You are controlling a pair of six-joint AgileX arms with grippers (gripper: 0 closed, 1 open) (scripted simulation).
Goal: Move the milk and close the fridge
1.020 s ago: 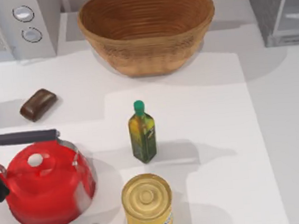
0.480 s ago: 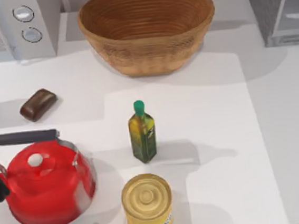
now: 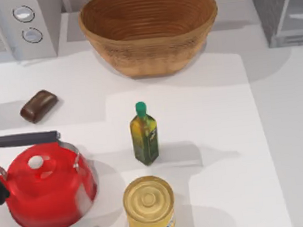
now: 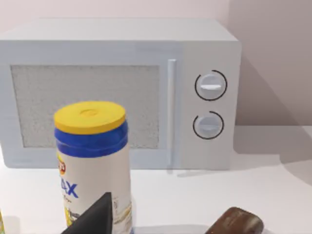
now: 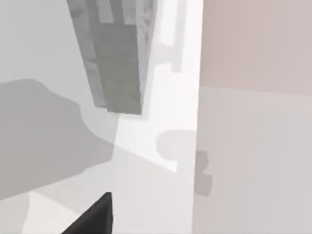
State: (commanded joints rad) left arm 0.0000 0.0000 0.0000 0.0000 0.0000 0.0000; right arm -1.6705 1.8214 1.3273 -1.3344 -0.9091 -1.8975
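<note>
Key relation: fridge (image 3: 284,9) stands at the worktop's (image 3: 282,133) right rear corner, nearer my right arm.
Right gripper (image 5: 92,219): faces a grey carton, likely the milk, apart from it; released or clenched, cannot tell.
Fridge door: pale panel looks ajar, a judgement.
Left gripper (image 4: 93,220): at the left edge beside the red kettle (image 3: 47,190), facing a yellow-lidded canister (image 4: 92,161) and the microwave (image 4: 122,92); grip state, cannot tell.
Obstacles: basket (image 3: 148,28) and olive oil bottle (image 3: 144,135) sit well left of the fridge.
</note>
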